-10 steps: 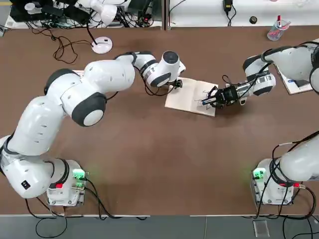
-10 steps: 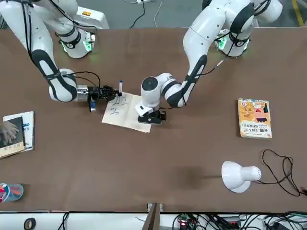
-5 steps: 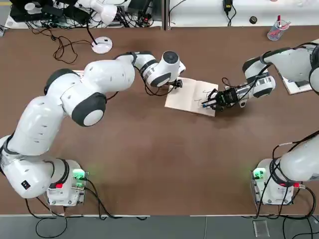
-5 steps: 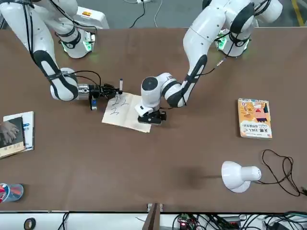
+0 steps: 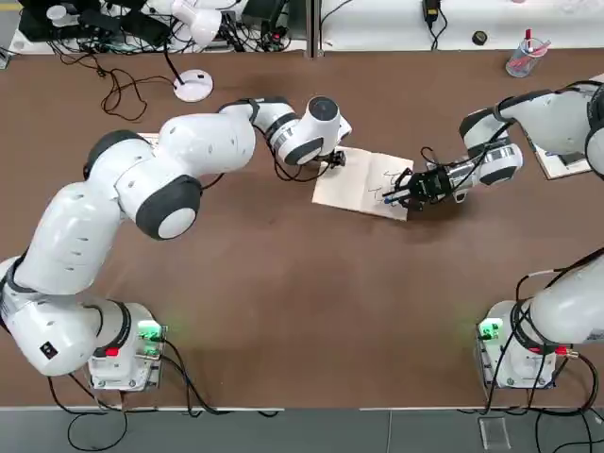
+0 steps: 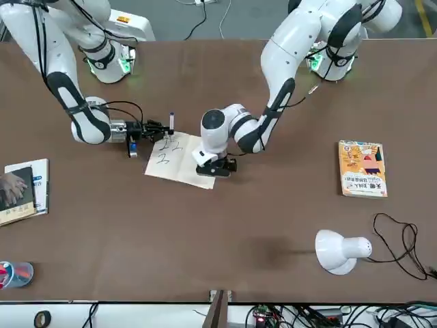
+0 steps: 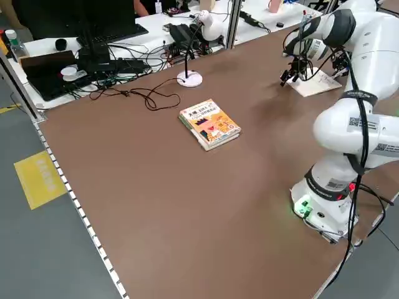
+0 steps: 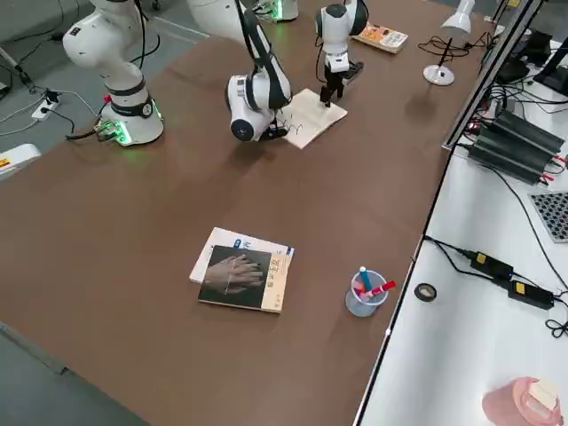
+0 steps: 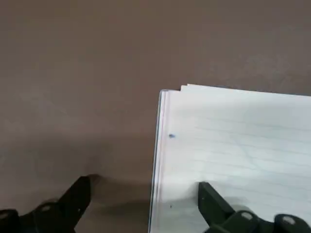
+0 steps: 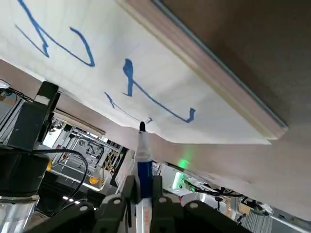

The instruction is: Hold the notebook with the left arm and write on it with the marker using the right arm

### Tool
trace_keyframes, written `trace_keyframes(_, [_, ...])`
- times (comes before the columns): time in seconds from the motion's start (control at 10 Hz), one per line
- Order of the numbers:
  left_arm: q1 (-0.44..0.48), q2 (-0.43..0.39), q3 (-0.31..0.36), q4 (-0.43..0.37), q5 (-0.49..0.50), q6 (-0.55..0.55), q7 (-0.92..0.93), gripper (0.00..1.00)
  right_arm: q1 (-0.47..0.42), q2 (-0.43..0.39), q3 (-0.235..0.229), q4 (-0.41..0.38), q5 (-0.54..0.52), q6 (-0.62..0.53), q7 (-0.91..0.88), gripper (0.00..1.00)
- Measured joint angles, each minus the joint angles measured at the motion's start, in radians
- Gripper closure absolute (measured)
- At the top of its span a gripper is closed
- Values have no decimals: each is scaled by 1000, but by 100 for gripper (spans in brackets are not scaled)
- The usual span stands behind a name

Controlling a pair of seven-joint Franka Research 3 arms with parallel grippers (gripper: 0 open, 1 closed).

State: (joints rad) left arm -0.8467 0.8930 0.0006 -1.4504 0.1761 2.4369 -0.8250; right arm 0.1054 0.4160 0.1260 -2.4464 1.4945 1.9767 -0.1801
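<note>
Brown counter (image 5: 283, 302) below; left fingers (image 9: 214, 208) wide apart across the notebook's (image 9: 233, 141) edge, right fingers (image 10: 157, 199) pinching the marker (image 10: 145, 174) by its page. Probably mid-writing; next, another stroke

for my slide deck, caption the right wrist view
A white-and-blue marker in the right arm's black jaws, its dark tip at blue strokes on a white paper notebook

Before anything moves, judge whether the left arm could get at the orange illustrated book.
Probably not yet: the left gripper is down at the notebook, though the orange illustrated book lies uncovered.
</note>
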Motion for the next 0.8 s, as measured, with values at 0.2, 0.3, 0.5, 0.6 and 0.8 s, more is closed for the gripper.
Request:
trace_keyframes(0.2, [0,0,0,0,0,0,0,0,0,3,-1,0,0,9,-7,83])
trace_keyframes(0.3, [0,0,0,0,0,0,0,0,0,4,-2,0,0,14,-11,83])
trace_keyframes(0.5, [0,0,0,0,0,0,0,0,0,9,-2,-1,0,17,-24,83])
trace_keyframes(0.6, [0,0,0,0,0,0,0,0,0,12,-2,-1,0,18,-26,83])
trace_keyframes(0.8, [0,0,0,0,0,0,0,0,0,15,-2,-1,0,18,-28,83])
